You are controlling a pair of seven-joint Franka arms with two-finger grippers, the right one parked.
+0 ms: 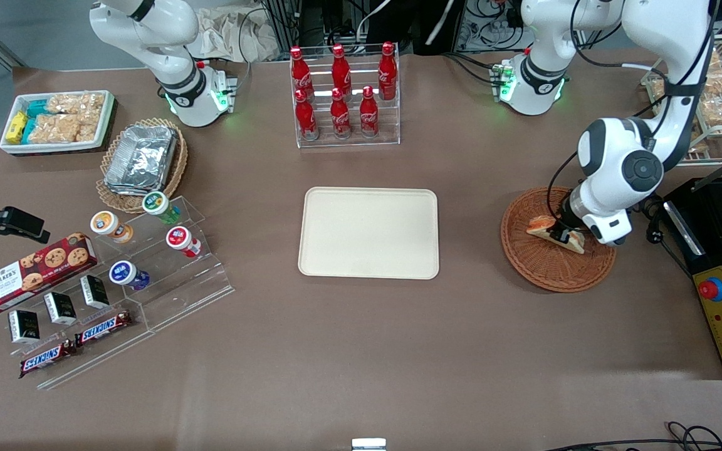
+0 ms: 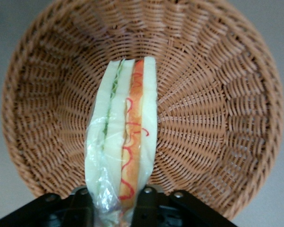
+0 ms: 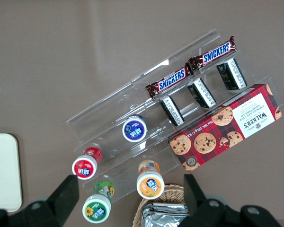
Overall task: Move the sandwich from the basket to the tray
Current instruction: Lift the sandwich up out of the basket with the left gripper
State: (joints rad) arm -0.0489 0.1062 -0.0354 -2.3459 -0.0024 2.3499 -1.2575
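Sandwich wedge sits clamped in the jaws of the gripper, over the round reddish-brown wicker basket at the working arm's end of the surface. From the wrist camera you can see the two black fingers pressed against the bread on either side, with a bit of clear wrap crinkled at the held end, and the layers running away from the jaws: white bread, a green streak, pale filling and an orange-red band. Whether the sandwich touches the weave below I cannot tell. The basket holds nothing else. The cream-beige tray lies flat and bare in the middle of the surface, well apart from the basket, toward the parked arm. Farther from the front camera than the tray stands a clear rack of red Coca-Cola bottles.
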